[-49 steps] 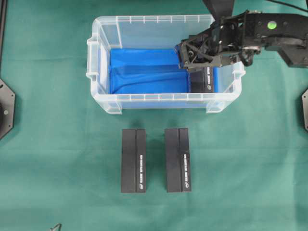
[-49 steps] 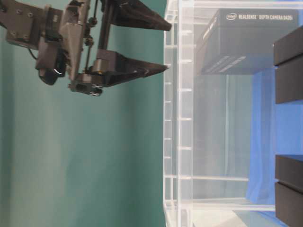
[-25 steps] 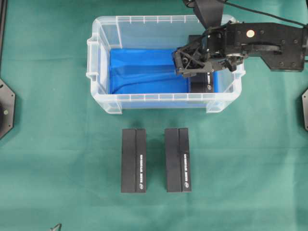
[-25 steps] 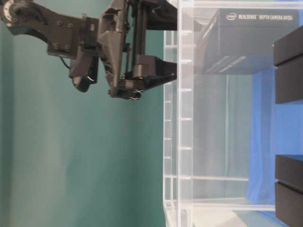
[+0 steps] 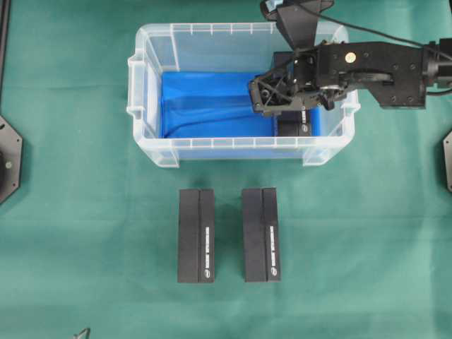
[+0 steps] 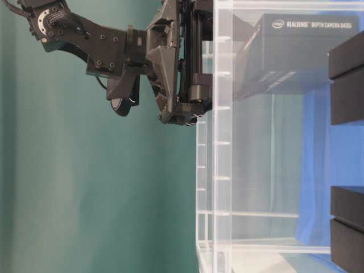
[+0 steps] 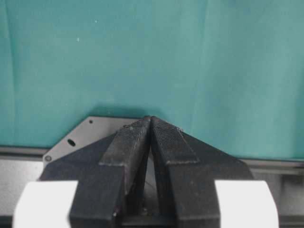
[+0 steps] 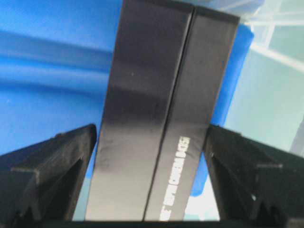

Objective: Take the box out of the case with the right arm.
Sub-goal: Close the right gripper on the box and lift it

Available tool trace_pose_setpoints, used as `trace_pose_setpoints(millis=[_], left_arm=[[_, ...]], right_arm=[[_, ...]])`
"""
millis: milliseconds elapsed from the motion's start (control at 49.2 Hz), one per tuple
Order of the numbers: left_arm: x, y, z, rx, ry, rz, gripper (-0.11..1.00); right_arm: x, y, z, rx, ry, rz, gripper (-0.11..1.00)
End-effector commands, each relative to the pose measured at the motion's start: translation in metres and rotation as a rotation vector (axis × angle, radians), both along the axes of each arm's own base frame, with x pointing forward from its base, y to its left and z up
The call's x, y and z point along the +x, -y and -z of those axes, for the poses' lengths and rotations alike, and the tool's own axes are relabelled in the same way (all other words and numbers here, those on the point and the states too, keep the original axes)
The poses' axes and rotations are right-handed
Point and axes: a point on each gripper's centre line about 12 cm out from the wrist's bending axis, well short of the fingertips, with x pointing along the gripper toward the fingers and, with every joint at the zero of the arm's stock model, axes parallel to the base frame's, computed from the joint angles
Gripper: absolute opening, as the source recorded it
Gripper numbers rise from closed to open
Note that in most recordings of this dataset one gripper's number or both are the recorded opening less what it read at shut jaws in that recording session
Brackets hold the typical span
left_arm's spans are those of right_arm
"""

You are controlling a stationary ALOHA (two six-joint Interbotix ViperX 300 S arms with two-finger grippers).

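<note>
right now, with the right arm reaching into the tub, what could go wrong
1. The black rectangular box sits close to the end wall of the clear plastic tub with blue lining; the open right pincer, straddling it, may catch that wall.
2. Closing off-centre could tip or twist the box.
3. Lifting might drag the light tub toward the two black boxes on the green cloth.
</note>
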Motion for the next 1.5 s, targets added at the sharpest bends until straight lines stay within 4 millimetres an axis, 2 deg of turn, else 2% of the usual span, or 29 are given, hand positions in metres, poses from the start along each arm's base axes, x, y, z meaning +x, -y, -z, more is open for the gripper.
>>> trace_pose_setpoints(millis=[0, 406, 488, 569, 1077, 1240, 1483], left_arm=[[0.002, 0.001, -0.002, 0.002, 0.008, 0.004, 0.02], [0.001, 0.001, 0.000, 0.003, 0.002, 0.005, 0.02], [0.001, 0.001, 0.000, 0.003, 0.002, 0.005, 0.02], [0.001, 0.001, 0.001, 0.004, 0.001, 0.005, 0.02], [-0.001, 0.000, 0.000, 0.002, 0.008, 0.005, 0.02], [-0.002, 0.000, -0.001, 0.002, 0.013, 0.005, 0.02], [-0.002, 0.000, -0.001, 0.002, 0.013, 0.004, 0.02]], right_arm=[[0.001, 0.002, 0.002, 0.004, 0.019, 0.011, 0.88], [0.001, 0.004, 0.001, 0.010, 0.022, 0.024, 0.86], [0.000, 0.004, 0.001, 0.016, 0.016, 0.030, 0.80], [-0.002, 0.003, 0.001, 0.020, -0.002, 0.035, 0.66], [0.000, 0.004, -0.008, 0.017, 0.001, 0.039, 0.67], [0.000, 0.004, -0.028, 0.008, 0.019, 0.042, 0.67], [-0.009, 0.003, -0.089, -0.039, 0.049, 0.055, 0.67]])
